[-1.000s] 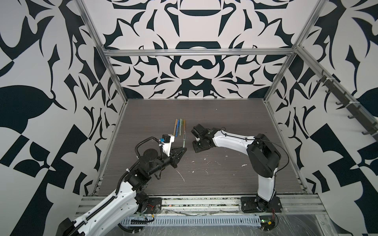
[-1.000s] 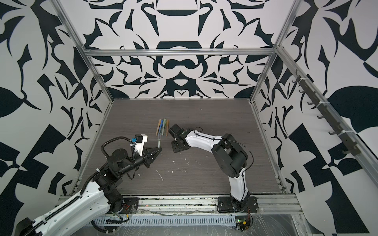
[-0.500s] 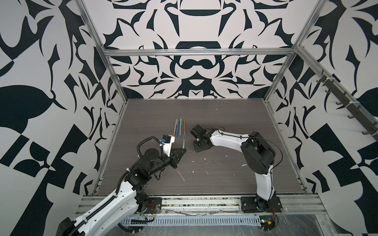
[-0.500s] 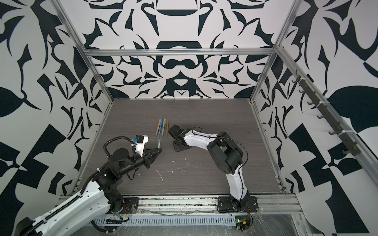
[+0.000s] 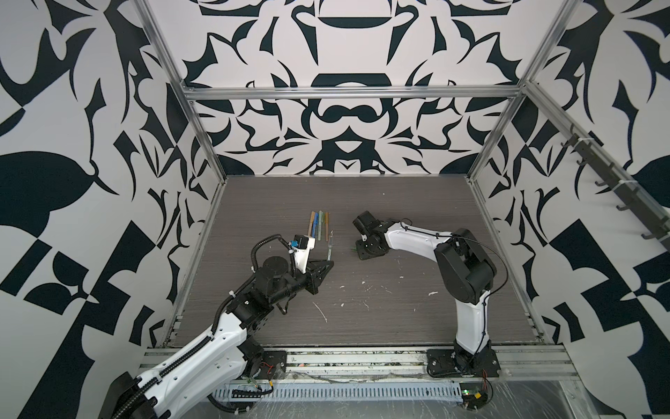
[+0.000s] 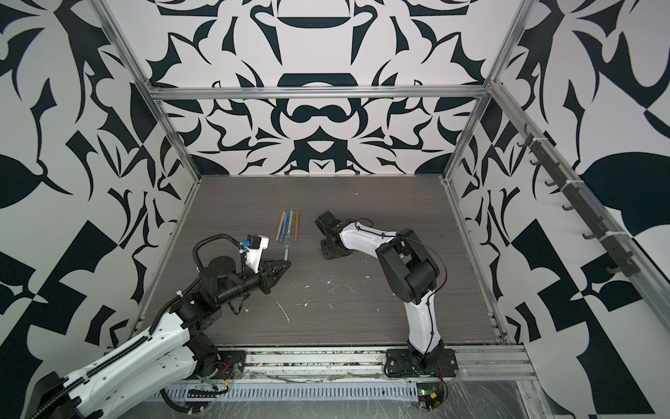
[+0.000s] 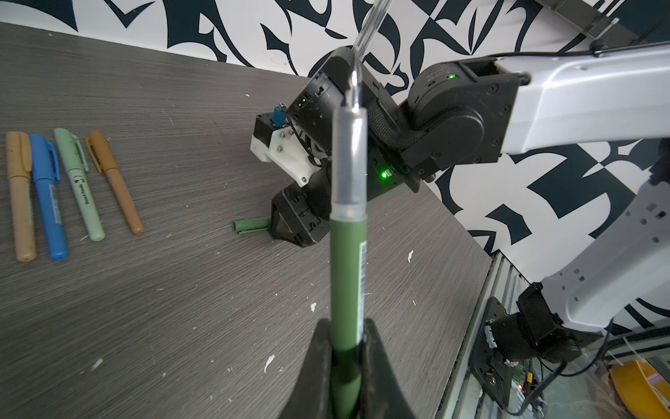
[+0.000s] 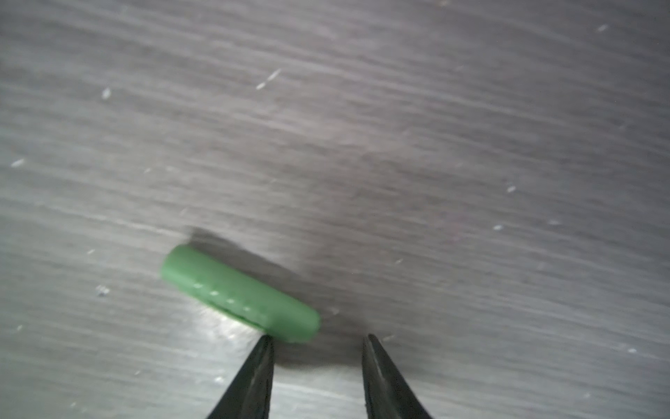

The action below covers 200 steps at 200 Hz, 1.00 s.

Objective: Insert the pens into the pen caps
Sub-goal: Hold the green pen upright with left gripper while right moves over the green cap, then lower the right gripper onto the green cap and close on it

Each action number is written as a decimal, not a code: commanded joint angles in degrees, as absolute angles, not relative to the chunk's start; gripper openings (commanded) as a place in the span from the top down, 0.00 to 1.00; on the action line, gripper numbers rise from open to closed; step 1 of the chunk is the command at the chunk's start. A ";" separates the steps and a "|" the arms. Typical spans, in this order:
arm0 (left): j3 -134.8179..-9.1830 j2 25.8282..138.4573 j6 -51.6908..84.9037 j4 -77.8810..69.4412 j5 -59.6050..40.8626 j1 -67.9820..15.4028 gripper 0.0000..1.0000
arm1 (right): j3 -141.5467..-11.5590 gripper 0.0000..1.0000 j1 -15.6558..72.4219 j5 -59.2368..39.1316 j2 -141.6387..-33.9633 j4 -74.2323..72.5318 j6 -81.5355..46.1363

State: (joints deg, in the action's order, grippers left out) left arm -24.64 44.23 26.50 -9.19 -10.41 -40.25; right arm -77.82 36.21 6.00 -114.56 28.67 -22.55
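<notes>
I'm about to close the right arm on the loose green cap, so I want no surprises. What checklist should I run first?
1. Dark green pen clamped in left end effector: ok.
2. Pen tip uncapped: ok.
3. Right end effector open, low over the table: ok.
4. Dark green cap centred between its jaws: not ok; only the rounded end nears one fingertip.
5. Cap's opening facing the pen: cannot tell.

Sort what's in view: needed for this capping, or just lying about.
In use: dark green plastic stick pen in left pincer; short dark green plastic cap by open right pincer.
Lying about: four capped pens, tan, blue, pale green, ochre; white flecks.
</notes>
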 commanded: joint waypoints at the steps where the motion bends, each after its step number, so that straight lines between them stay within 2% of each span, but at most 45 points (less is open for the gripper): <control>1: -26.80 45.06 25.84 -10.09 -10.68 -40.63 0.99 | -80.88 0.57 34.61 4.86 -115.84 29.35 -20.28; 116: -28.30 46.76 24.97 -8.14 -9.66 -41.22 0.99 | -93.80 0.59 33.14 -1.19 -124.27 30.49 -17.73; 170: -27.82 45.83 25.00 -7.29 -9.26 -41.22 0.99 | -94.52 0.60 31.25 -7.80 -120.86 27.72 -18.83; 200: -27.07 44.33 25.15 -7.07 -9.05 -41.22 0.99 | -91.99 0.66 31.28 -8.85 -119.06 26.40 -23.19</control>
